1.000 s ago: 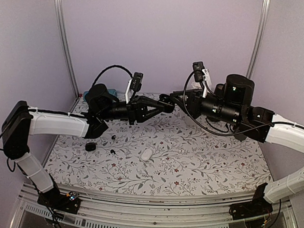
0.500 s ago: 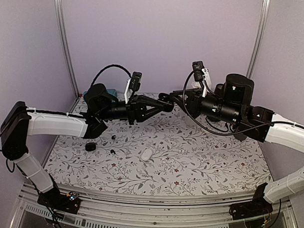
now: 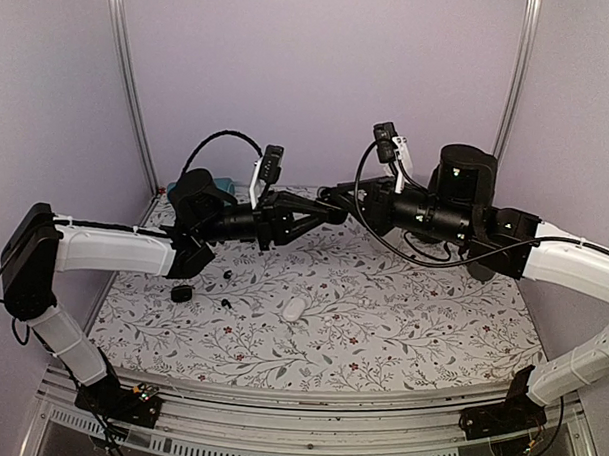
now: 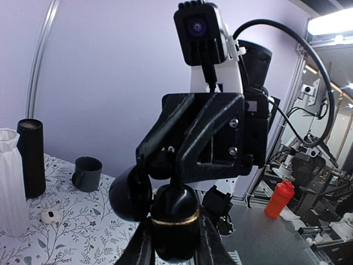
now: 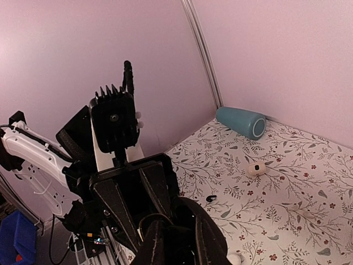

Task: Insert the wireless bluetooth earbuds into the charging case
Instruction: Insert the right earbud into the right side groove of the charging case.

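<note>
My left gripper [image 4: 174,234] is shut on a black pebble-shaped charging case [image 4: 175,207] with a gold band, held up in the air with its lid [image 4: 130,193] swung open to the left. My right gripper [image 4: 169,172] meets it tip to tip from the side, and in the top view the two [image 3: 331,211] [image 3: 340,196] touch mid-air over the far middle of the table. The right gripper [image 5: 175,227] stands nearly shut on the lid of the case. Two loose black earbuds [image 3: 228,273] [image 3: 225,302] lie on the floral table.
A white case [image 3: 294,308] and a black round case [image 3: 182,294] lie on the table [image 3: 401,331] below the left arm. Further back are a teal cylinder on its side [image 5: 241,121], another small white case [image 5: 255,168], a dark mug [image 4: 87,173], a black tube [image 4: 30,157] and a white vase [image 4: 8,182].
The right arm has shifted a little left, pressing its fingers closer onto the case in the left gripper. The left arm has hardly moved.
</note>
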Motion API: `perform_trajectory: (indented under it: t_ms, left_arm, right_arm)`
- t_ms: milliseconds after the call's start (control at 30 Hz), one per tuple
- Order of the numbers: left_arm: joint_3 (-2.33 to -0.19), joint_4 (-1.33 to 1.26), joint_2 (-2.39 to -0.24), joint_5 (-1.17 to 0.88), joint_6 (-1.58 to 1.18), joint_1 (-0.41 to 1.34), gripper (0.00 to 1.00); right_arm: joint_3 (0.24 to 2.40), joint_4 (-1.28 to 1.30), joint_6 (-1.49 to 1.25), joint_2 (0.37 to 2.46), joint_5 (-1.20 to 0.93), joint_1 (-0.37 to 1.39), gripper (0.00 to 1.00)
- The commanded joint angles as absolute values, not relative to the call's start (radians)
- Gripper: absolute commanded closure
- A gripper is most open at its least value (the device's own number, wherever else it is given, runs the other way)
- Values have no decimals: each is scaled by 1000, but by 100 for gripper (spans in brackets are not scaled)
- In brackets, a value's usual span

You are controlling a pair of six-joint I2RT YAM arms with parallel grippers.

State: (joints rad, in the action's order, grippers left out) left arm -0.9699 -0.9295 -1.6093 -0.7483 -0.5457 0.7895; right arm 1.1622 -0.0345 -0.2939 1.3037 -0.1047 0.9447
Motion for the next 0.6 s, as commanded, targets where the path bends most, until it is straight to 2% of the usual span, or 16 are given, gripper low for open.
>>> perform_trajectory:
  t_ms: [0, 567]
  left_arm:
    - [-971, -1006, -1554, -704, -525, 794, 100]
    - [-979, -974, -1545, -776, -488, 790, 100]
  right_arm:
    - [1169, 45, -275, 1304, -102, 958, 90]
    - [1163, 60, -277, 1260, -50, 959, 90]
